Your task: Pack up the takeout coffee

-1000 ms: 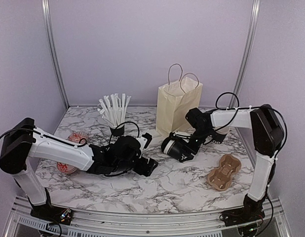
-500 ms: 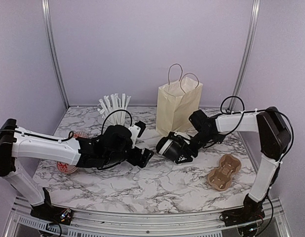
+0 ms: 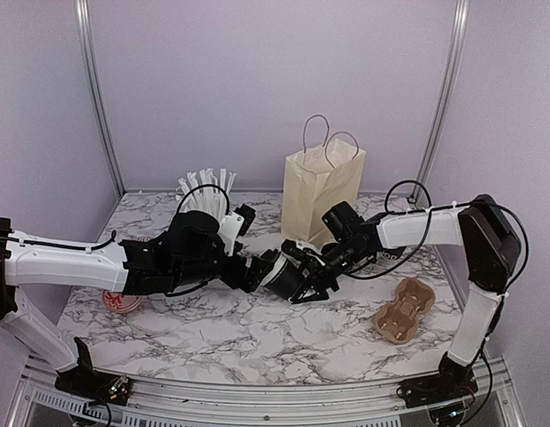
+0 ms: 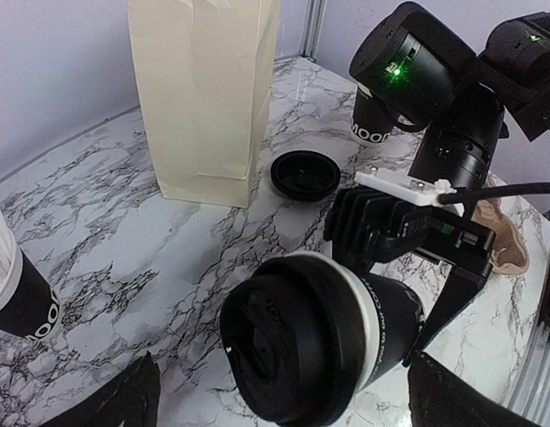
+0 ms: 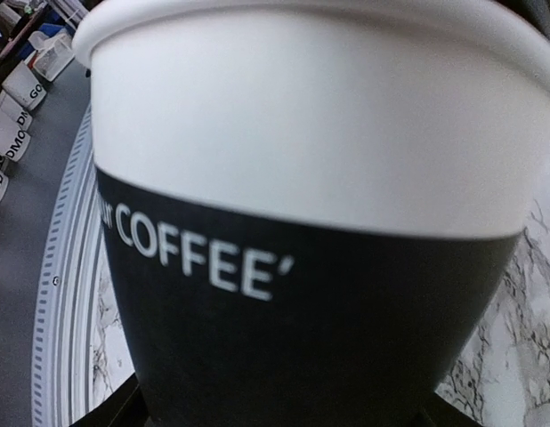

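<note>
The right end effector [image 3: 303, 277] pinches the takeout coffee [image 3: 277, 269] by its black body and holds it on its side near the middle of the tabletop [image 3: 257, 342], with the lid toward the left, probably to hand it over. The left end effector [image 3: 250, 270] is spread wide, one finger on each side of the lid; whether it touches, I cannot tell. The paper bag [image 3: 319, 191] stands just behind. The right wrist view is filled by the cup, so its fingers are almost hidden.
</note>
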Tool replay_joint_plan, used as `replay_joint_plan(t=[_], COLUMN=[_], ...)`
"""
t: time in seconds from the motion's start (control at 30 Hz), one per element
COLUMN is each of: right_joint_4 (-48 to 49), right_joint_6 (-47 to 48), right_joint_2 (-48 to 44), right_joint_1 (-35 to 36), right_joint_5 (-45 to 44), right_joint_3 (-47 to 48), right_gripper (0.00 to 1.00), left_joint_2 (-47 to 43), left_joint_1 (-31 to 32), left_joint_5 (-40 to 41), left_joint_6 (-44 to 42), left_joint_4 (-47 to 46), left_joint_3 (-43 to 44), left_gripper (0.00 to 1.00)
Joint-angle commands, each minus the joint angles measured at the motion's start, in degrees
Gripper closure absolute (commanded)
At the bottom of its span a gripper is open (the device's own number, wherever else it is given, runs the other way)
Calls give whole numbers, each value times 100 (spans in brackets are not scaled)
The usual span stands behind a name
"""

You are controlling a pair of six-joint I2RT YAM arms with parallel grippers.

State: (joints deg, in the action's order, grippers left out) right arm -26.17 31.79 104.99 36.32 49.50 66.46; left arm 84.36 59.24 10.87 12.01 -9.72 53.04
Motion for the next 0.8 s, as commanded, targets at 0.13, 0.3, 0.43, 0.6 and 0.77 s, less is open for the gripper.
replay_joint_plan(t=[0.13,0.3,0.43,0.6,0.77], right_joint_4=[174,239,278,414,645], right_joint_6=[30,-63,-67,-103,-278], right_joint_2=[-71,-34,24,270,637], right_joint_1=[372,380,448,627,635], right_joint_5=[335,291,180,44,32], right_joint_3=[380,427,461,561,786], right_gripper=[31,31,31,30,25], left_joint_2=[-155,-160,-76,73,69], left_joint_1=[-18,-18,-18,-9,6], left_joint_5=[-527,-612,-615,-425,-322], left_joint_6=[-268,-68,-29,-130,-235], left_joint_4=[229,417,410,519,801], left_joint_3=[-29,-72,-91,-83,-203], left_gripper=[15,28,35,44,51])
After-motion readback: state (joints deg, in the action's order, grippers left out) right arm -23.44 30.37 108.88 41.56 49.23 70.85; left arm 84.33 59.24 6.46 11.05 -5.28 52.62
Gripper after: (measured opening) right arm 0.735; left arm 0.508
